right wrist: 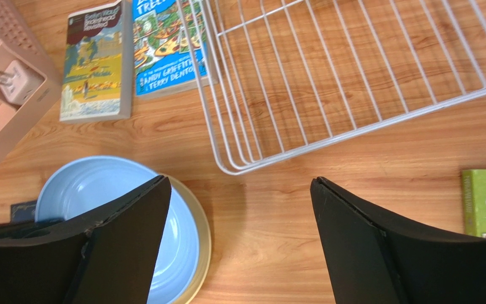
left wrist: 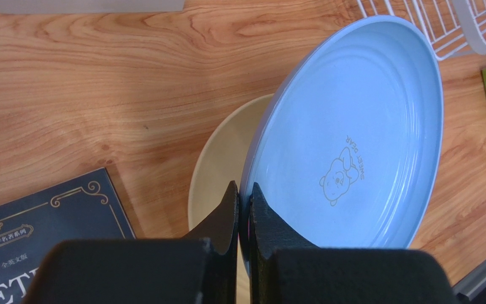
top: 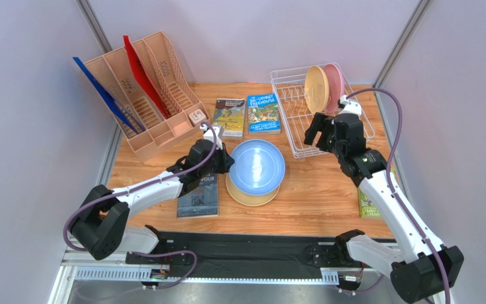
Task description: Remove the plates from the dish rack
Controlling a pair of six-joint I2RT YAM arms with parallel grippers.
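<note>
While the left gripper (left wrist: 243, 196) is pinched tight on the left rim of the light blue plate (top: 256, 164), the right gripper (right wrist: 239, 183) hangs with its jaws wide apart and nothing between them.

Blue plate: mid-table, face up, over a yellow-tan plate (top: 250, 196) that lies flat on the wood. The blue one is offset toward the far side, so the tan rim shows at the near and left edges. In the left wrist view the black fingers (left wrist: 223, 212) close on the blue rim only; the tan plate is just beside them. Can't tell if blue sits fully down on tan.

Right gripper: above the near-left corner of the dish rack (top: 288, 130), not touching the wire. Its wrist view looks down through the jaws at bare table (top: 328, 196) and the rack's corner.

Rack: far right of the table. Two plates stand on edge at its far end, a second yellow-tan plate (top: 315, 88) in front and the pink plate (top: 337, 81) right behind it, close together. The near part of the rack holds only tines.

Other stuff: peach file organiser (top: 147, 104) at far left, two paperbacks (top: 247, 115) side by side between it and the rack, a dark book (top: 198, 196) under the left arm, a green book (top: 367, 206) partly under the right arm.
</note>
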